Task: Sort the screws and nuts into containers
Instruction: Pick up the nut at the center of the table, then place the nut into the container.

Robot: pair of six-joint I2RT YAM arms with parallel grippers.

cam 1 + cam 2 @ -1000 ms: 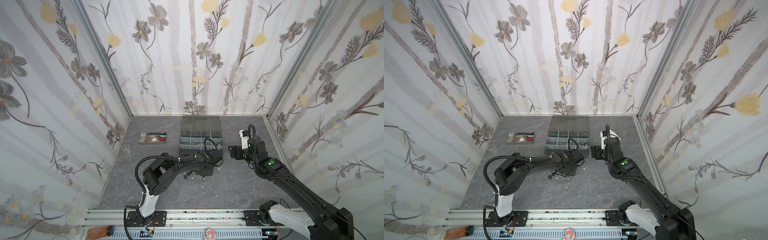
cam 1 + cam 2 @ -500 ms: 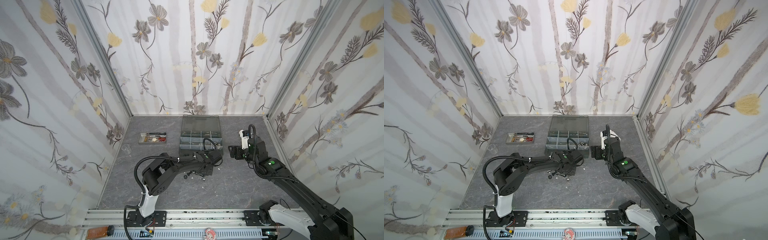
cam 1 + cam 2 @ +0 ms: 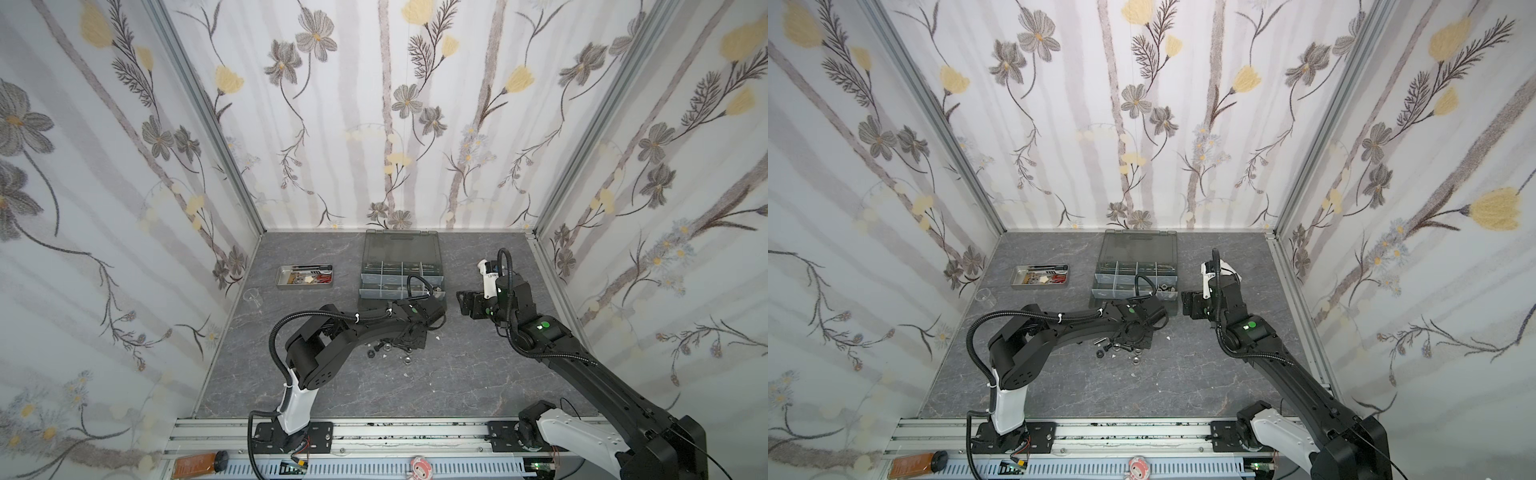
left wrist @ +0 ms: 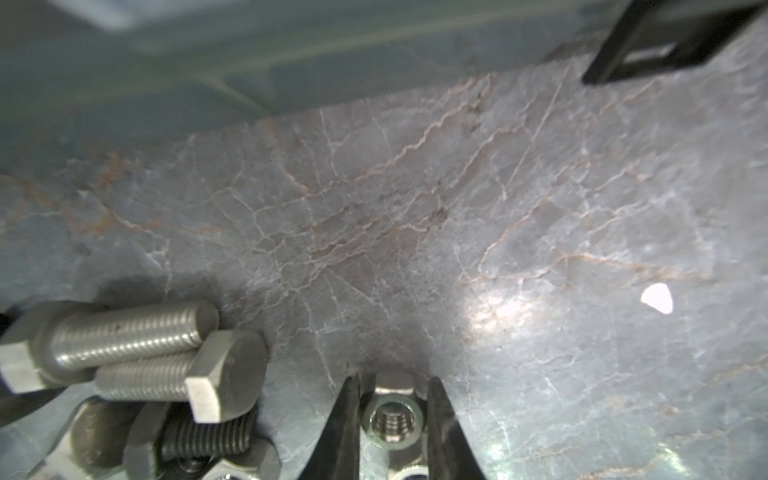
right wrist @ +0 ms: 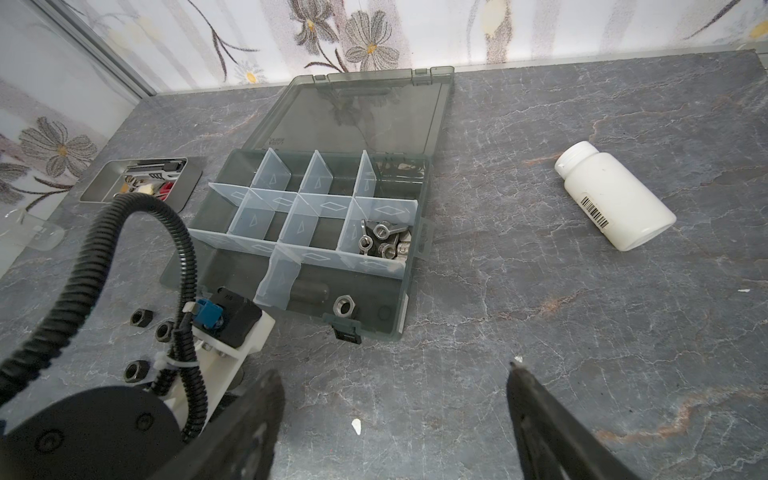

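Held nut: silver hex nut (image 4: 392,419); threaded bore faces the left wrist camera; sits low at the counter (image 4: 415,208), contact with it cannot be told.
Left hand (image 4: 393,379): two dark fingers (image 4: 347,419) pressed against opposite flanks of the nut; clamped on it.
Adjacent screws: two silver hex-head bolts (image 4: 124,336) lying side by side and touching, just beside the held nut; a black screw (image 4: 203,440) partly under them.
Loose pile (image 3: 386,351): the remaining hardware; lies in both top views on the counter below the left hand, in front of the organizer box (image 3: 401,270).
Black hex nuts (image 5: 142,318): three, flat on the counter, apart from one another, near the box's front wall.
Containers: compartments of the organizer box, split by pale translucent dividers (image 5: 316,174); smoky lid (image 5: 365,112) folded open behind them.
Filled compartments: silver wing nuts (image 5: 384,241) heaped in the middle-row compartment at the right arm's end; one silver nut (image 5: 344,306) alone in the front row.
Right hand (image 5: 392,368): fingers wide apart, nothing between them; above bare counter just beside the box's front right corner.
White chip (image 5: 356,426): on the counter below the right hand.
White bottle (image 5: 615,199): on its side, to the right of the box, apart from it.
Steel tray (image 3: 305,286): to the left of the box, apart from it; contents too small to identify.
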